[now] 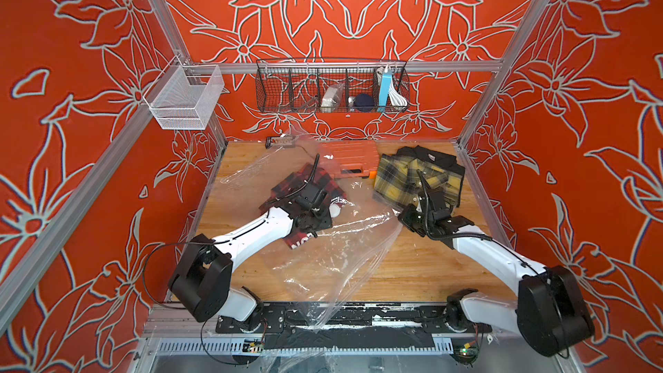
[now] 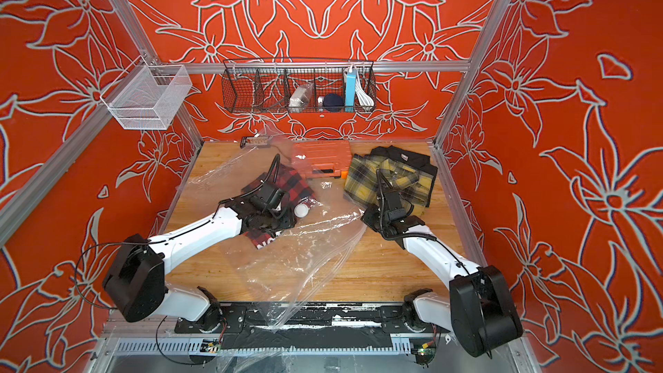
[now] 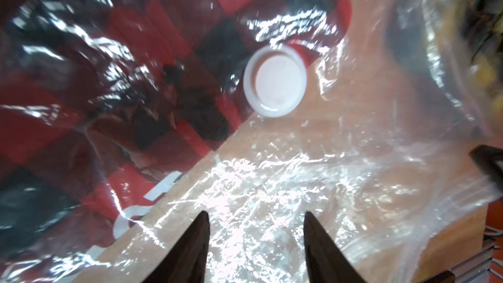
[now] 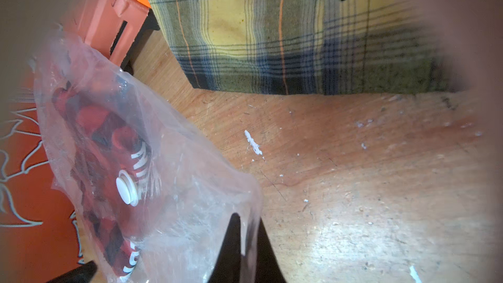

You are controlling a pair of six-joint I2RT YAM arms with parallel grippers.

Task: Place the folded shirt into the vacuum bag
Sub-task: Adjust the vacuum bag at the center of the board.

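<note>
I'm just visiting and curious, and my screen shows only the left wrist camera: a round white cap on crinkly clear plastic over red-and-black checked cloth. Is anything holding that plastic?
Observer: Yes. The right arm's fingers are pinched shut on an edge of the large clear crinkly plastic bag, lifting it off the wooden table.
Visitor: Is that checked cloth the only clothing there?
Observer: No. A folded yellow-and-dark plaid shirt lies outside the bag, beside an orange plastic case.
Visitor: How far does the bag reach?
Observer: Its near end hangs past the table's front edge.
</note>
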